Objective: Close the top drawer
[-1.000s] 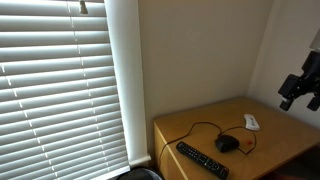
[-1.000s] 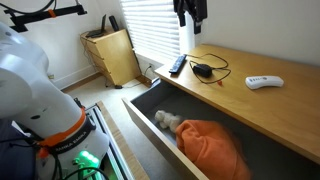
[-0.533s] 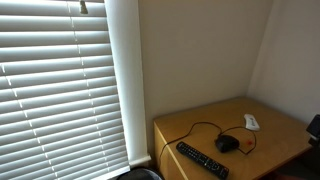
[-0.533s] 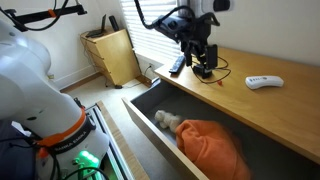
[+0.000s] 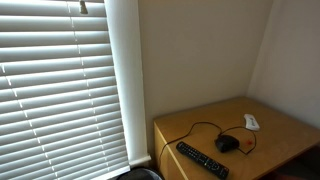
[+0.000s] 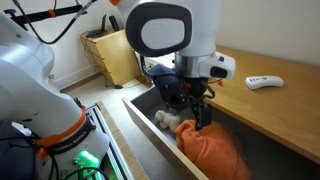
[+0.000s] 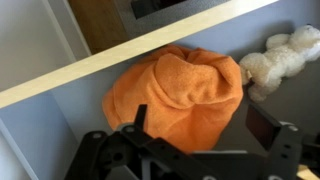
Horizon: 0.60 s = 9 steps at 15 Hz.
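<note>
Hovering, jaws spread, the gripper [image 6: 198,108] overhangs the wide-open drawer [image 6: 148,122], cloth [image 7: 190,85] at its 12 o'clock; closing not yet begun.

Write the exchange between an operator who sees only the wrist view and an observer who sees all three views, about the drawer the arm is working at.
Operator: Under the hand I see an orange cloth and a white plush toy. How far open is the drawer?
Observer: In an exterior view the drawer stands pulled far out from under the desk top, and the arm reaches down into it.
Operator: What lies on the desk top?
Observer: A black remote, a black mouse with its cable, and a small white device.
</note>
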Tool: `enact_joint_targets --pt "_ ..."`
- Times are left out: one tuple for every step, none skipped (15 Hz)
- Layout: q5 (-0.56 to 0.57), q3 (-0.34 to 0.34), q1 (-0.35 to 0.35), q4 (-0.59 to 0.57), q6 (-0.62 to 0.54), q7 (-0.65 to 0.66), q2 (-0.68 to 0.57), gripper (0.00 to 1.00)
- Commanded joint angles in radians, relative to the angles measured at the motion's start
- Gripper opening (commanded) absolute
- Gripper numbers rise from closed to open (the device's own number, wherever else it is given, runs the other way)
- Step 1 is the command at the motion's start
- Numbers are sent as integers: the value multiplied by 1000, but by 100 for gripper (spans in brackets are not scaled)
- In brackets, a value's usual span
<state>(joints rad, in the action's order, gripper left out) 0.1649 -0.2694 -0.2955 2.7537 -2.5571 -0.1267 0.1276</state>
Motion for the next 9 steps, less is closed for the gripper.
enact_joint_targets --pt "94 -57 -69 1 -90 4 -128 100" --pt "129 -74 -86 1 -124 19 -166 100" --pt "166 -92 -99 -3 -161 30 -207 100" --pt "100 -72 -67 0 -95 3 -127 100" --pt "106 -84 -74 -1 -111 0 -152 100" --pt "105 -84 -73 -5 -111 0 -158 100" --pt "104 -81 -70 -8 -110 0 -156 100" --pt "104 -77 -66 -9 -110 1 -151 100" --pt "104 -75 -63 -8 -110 2 -146 100"
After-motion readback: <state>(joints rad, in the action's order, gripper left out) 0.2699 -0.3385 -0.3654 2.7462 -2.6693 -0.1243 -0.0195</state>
